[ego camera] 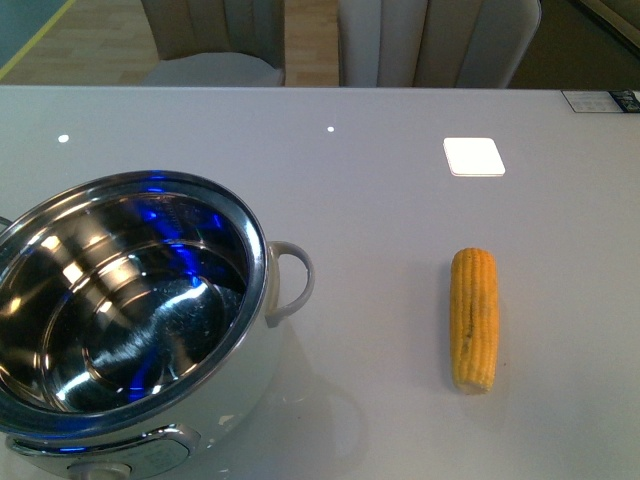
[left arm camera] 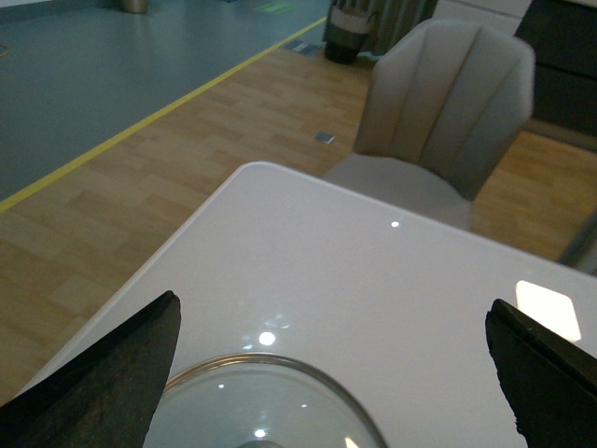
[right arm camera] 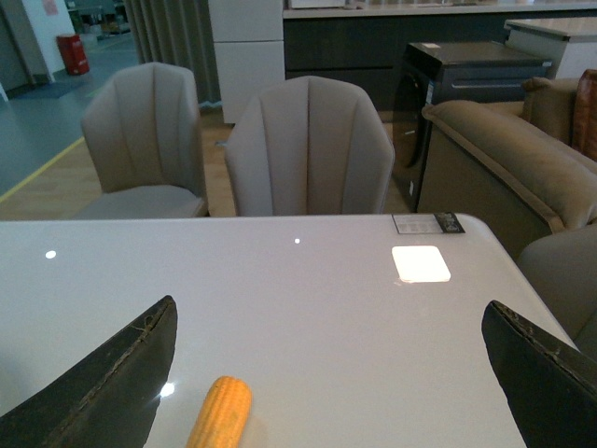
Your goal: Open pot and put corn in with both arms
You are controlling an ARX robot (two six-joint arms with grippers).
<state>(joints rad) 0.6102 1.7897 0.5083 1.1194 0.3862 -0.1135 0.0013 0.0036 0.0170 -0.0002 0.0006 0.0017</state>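
Lidless, the pot is standing at the left of the desk; the corn is lying flat, well to its right. The left gripper and right gripper are holding their jaws wide apart (grasping nothing).

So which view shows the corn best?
Front view: the whole corn lies in plain sight on the table. Right wrist view catches only one end; left wrist view shows none of it.
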